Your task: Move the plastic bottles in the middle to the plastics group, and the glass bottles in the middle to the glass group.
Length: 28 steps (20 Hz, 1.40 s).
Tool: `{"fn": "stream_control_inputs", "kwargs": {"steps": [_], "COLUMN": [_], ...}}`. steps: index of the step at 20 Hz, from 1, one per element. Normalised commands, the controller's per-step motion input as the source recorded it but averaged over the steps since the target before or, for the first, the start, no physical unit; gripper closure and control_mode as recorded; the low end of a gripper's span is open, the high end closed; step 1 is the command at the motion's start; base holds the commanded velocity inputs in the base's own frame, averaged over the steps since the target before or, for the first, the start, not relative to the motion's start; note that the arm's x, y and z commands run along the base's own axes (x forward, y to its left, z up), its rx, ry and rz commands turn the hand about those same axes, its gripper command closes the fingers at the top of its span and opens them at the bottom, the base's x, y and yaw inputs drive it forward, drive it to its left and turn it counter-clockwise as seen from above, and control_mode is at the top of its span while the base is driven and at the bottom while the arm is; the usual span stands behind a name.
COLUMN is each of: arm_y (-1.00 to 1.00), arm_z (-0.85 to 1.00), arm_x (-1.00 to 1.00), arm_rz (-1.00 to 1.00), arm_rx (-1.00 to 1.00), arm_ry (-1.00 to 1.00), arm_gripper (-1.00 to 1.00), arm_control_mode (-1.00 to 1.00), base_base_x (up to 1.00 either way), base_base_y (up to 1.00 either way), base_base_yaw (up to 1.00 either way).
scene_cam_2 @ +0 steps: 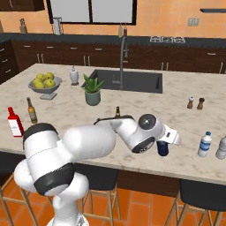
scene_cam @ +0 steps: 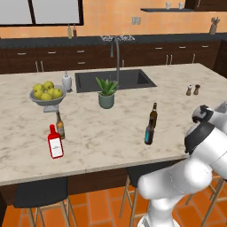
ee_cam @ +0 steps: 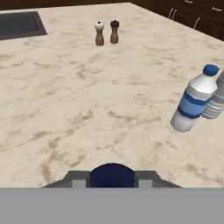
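Observation:
My gripper (scene_cam_2: 165, 141) is shut on the squat dark-blue plastic bottle (scene_cam_2: 163, 149), low over the counter's right part near the front edge. The bottle's blue top (ee_cam: 112, 175) sits between my fingers (ee_cam: 77, 180) in the hand view. To its right stands the plastics group: a white water bottle (scene_cam_2: 204, 144) with a blue label and a grey bottle (scene_cam_2: 222, 148). In the middle stand the glass bottles, one amber-brown (scene_cam: 153, 113) and one near-black (scene_cam: 149, 131). The glass group, a red bottle (scene_cam: 55, 142) and a small brown bottle (scene_cam: 59, 125), stands at the left.
Salt and pepper shakers (ee_cam: 106, 33) stand farther back on the right of the counter (scene_cam: 115, 133). A potted plant (scene_cam: 106, 93), a fruit bowl (scene_cam: 47, 94), a white jar (scene_cam: 66, 81) and the sink (scene_cam: 113, 80) lie behind the middle. Stools stand under the front edge.

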Motion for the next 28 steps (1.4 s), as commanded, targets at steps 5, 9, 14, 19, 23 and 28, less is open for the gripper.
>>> {"fn": "stream_control_inputs", "kwargs": {"steps": [5, 9, 14, 19, 23, 28], "arm_y": [-0.83, -0.72, -0.48, -0.28, -0.53, -0.39], "arm_z": [0.00, 0.00, -0.06, -0.27, -0.12, 0.01], "arm_x": [0.19, 0.18, 0.27, 0.15, 0.05, 0.04], "arm_rz": [0.00, 0.00, 0.00, 0.00, 0.00, 0.00], "arm_rx": [0.02, 0.06, 0.09, 0.12, 0.09, 0.09], "arm_ry": [0.00, 0.00, 0.00, 0.00, 0.00, 0.00], "arm_gripper": [1.00, 1.00, 1.00, 1.00, 1.00, 1.00], "arm_control_mode": [-1.00, -1.00, -1.00, -1.00, -1.00, -1.00], "base_base_x": [0.00, 0.00, 0.00, 0.00, 0.00, 0.00], "base_base_y": [0.00, 0.00, 0.00, 0.00, 0.00, 0.00], "base_base_yaw": [0.00, 0.00, 0.00, 0.00, 0.00, 0.00]}}
